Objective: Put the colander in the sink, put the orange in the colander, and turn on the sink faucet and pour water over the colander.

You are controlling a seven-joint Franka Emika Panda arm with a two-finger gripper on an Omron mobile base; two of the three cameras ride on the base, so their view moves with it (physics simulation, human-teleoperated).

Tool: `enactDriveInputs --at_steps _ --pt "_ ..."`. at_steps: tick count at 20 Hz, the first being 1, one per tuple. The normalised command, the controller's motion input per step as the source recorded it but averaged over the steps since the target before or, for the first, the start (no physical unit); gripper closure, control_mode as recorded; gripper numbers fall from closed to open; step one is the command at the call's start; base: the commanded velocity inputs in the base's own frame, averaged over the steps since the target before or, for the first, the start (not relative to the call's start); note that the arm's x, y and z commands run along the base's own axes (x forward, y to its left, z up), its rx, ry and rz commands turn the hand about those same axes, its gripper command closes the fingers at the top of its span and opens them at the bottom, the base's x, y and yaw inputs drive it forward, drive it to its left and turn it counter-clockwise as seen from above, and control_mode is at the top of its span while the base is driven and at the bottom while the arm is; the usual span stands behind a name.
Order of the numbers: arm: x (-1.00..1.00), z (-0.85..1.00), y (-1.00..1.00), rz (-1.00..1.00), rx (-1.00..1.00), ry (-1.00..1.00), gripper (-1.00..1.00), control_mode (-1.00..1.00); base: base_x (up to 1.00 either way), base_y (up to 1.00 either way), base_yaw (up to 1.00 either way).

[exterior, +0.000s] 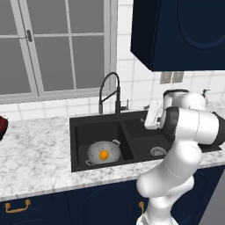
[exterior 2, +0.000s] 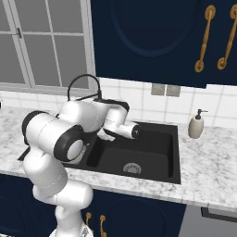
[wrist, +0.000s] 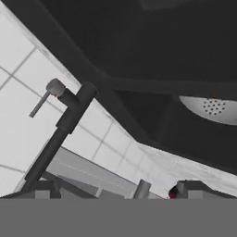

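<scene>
The silver-grey colander (exterior: 100,150) sits in the left basin of the black sink (exterior: 132,145), and the orange (exterior: 104,154) rests inside it. The black gooseneck faucet (exterior: 110,90) rises behind the divider between the basins. My gripper (exterior: 146,119) hovers over the right basin, to the right of the faucet and pointing toward it. In the hand view the faucet's stem (wrist: 65,125) and its small side lever (wrist: 44,99) lie close ahead, and a rim of the colander (wrist: 210,109) shows at the right. The fingertips (wrist: 190,189) stand wide apart with nothing between them.
A beige soap dispenser (exterior 2: 196,125) stands on the marble counter (exterior: 35,154) right of the sink. A dark red bowl (exterior: 2,126) sits at the far left counter edge. A dark blue upper cabinet (exterior: 180,30) hangs above the arm. The window (exterior: 52,44) is behind the faucet.
</scene>
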Motion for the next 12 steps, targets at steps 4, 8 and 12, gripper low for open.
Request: enactDriveInputs --at_steps 4,8,12 --pt "0.36 0.17 0.10 0.00 0.08 -0.04 -1.00 -1.00 0.00 0.00 0.00" --pt "0.56 0.17 0.06 0.00 0.02 0.00 -1.00 -1.00 0.00 0.00 0.00" --pt "0.42 0.11 0.00 0.00 0.08 0.00 -1.00 -1.00 0.00 0.00 0.00"
